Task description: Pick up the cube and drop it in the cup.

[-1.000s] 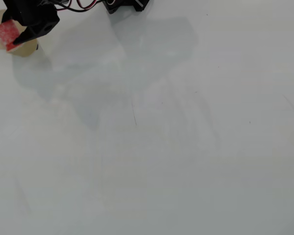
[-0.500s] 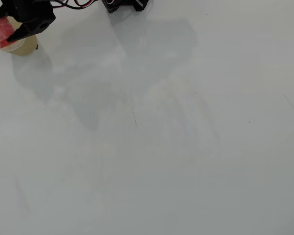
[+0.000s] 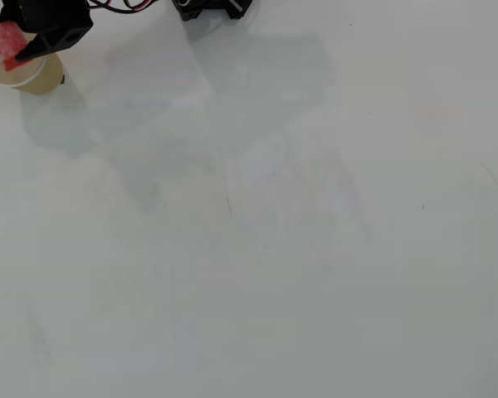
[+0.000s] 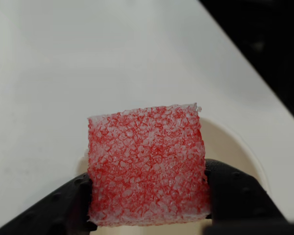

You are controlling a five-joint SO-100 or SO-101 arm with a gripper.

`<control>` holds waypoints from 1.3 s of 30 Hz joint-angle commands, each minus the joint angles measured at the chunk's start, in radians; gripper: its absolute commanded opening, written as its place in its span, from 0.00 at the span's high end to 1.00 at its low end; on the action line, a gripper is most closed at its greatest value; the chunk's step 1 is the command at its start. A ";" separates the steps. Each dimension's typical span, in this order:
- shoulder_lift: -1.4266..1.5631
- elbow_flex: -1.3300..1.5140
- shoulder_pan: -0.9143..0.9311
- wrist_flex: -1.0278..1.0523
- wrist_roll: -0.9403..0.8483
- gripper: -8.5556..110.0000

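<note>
No legible text, label, brand, number or sign was found in either view; the cube showed only red foam with whitish speckles, no marking; the cup behind it was plain cream inside, rim unprinted; the gripper fingers either side of the cube were bare black; the table around the cup carried faint scuffs only, none readable as characters.

plain white table, tan cup upright at its far-left corner
</note>
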 commanded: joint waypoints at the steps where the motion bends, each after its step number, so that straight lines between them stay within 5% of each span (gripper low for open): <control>1: 0.006 -0.123 0.008 0.014 -0.017 0.86; 39: -0.029 -0.147 0.023 0.049 -0.032 0.86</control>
